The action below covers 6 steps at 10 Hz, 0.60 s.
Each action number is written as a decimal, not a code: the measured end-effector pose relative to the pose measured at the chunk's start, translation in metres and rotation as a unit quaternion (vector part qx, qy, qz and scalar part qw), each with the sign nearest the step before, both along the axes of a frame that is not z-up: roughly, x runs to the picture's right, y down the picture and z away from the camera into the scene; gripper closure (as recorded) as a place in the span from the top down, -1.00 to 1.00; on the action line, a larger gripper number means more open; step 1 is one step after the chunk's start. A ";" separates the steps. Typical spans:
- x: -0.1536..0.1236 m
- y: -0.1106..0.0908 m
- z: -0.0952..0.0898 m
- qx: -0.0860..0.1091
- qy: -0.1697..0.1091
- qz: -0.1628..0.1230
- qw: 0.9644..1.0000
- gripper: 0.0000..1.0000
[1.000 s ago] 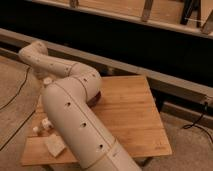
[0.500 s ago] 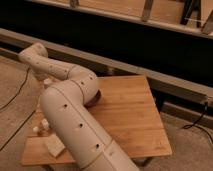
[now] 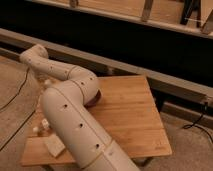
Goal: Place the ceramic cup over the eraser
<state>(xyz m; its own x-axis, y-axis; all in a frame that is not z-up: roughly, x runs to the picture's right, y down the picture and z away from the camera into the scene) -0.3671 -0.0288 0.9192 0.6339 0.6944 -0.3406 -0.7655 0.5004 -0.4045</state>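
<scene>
Well, one wooden counter [image 3: 130, 115], and one thick off-white arm [image 3: 75, 125] sweeping over its left half. One dark red-brown bowl [image 3: 95, 98] peeks out just behind the elbow, and one pale beige block [image 3: 54, 145] lies near the front left corner. The tool [image 3: 42, 126] shows only as small pale bits at the left edge; wide or narrow, I cannot tell. I cannot pick out the ceramic cup or the eraser.

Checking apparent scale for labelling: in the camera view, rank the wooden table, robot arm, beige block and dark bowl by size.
1. Robot arm and wooden table: alike; the arm is nearer, so unsure.
2. Beige block.
3. Dark bowl, mostly hidden behind the arm.
The gripper sits barely visible over the table's left edge.
</scene>
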 end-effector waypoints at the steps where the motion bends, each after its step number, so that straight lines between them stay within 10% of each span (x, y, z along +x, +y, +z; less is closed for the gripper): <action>1: 0.002 -0.010 -0.016 0.003 -0.005 -0.002 1.000 -1.00; 6: 0.075 -0.039 -0.140 -0.001 0.013 -0.081 0.997 -1.00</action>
